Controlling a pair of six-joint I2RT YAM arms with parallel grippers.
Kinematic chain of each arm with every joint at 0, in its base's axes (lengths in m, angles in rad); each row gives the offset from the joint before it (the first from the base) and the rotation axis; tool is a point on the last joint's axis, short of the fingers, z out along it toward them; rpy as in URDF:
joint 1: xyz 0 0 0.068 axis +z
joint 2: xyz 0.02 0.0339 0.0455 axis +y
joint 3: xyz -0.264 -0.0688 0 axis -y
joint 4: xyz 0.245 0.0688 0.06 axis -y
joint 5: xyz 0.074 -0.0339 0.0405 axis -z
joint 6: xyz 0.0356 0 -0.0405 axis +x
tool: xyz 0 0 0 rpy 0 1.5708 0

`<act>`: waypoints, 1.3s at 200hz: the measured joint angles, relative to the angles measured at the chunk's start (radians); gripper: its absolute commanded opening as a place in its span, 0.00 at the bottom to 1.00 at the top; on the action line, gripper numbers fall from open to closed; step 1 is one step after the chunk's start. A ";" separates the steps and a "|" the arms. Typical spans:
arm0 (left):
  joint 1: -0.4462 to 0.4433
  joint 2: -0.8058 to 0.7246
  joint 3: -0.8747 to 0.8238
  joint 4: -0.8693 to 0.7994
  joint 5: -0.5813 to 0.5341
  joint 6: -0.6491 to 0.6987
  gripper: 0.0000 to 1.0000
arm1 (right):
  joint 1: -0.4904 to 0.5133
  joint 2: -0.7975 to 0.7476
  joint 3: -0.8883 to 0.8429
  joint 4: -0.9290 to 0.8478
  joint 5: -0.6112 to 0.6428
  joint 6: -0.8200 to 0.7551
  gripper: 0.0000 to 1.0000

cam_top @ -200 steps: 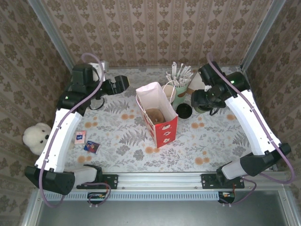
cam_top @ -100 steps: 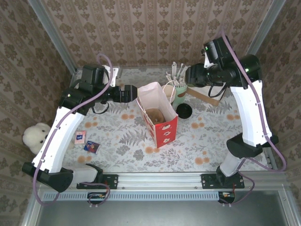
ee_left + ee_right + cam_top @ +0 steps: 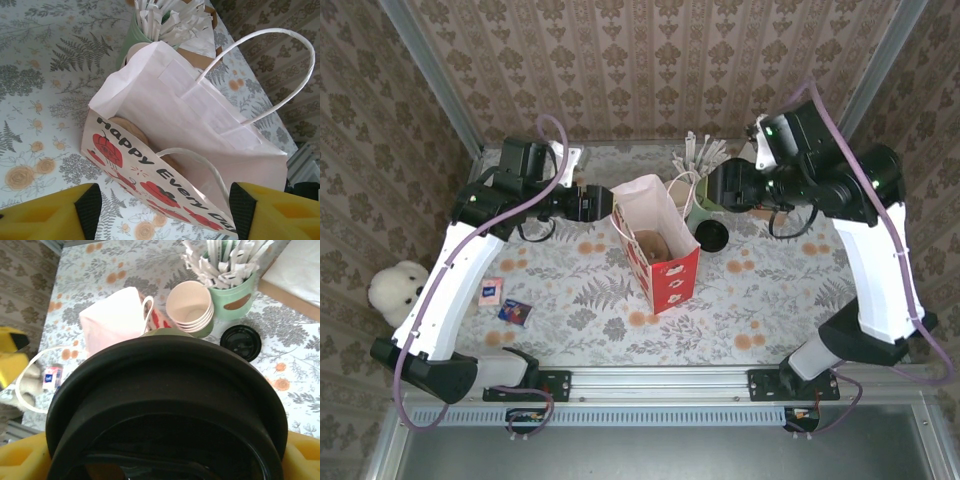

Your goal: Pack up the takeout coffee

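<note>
Left wrist view: left gripper (image 3: 165, 205) is still open around the printed edge of the gift bag (image 3: 165, 110), whose mouth gapes open. Right gripper (image 3: 162, 455) pinches the lidded takeout coffee (image 3: 165, 390) nearby.

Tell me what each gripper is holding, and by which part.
The right gripper clamps the black-lidded green cup by its opposite sides. The left gripper holds nothing; its jaws stand open facing the gift bag.

Left arm (image 3: 445, 280) jaws apart; right arm (image 3: 885, 260) jaws gripping.
</note>
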 measured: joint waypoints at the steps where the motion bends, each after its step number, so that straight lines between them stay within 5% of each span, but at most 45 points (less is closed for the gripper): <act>1: 0.000 0.000 0.000 0.000 0.000 0.000 0.67 | 0.001 -0.002 0.000 0.000 0.001 0.001 0.66; 78: -0.011 0.000 -0.034 0.008 0.025 -0.001 0.57 | 0.181 0.045 -0.015 0.000 0.021 0.051 0.66; 160: -0.011 -0.018 -0.055 0.005 0.026 0.000 0.34 | 0.318 0.244 0.009 0.000 0.068 0.129 0.66; 227: -0.011 -0.032 -0.062 -0.010 0.030 0.006 0.14 | 0.338 0.353 0.011 0.000 0.212 0.169 0.65; 235: -0.011 -0.034 -0.063 -0.011 0.034 0.006 0.16 | 0.343 0.365 0.017 0.000 0.212 0.169 0.65; 249: -0.011 -0.037 -0.063 -0.011 0.045 0.008 0.54 | 0.352 0.385 0.025 0.000 0.212 0.169 0.65; 260: -0.011 -0.041 -0.064 -0.011 0.049 0.004 0.64 | 0.357 0.397 0.026 0.000 0.212 0.168 0.65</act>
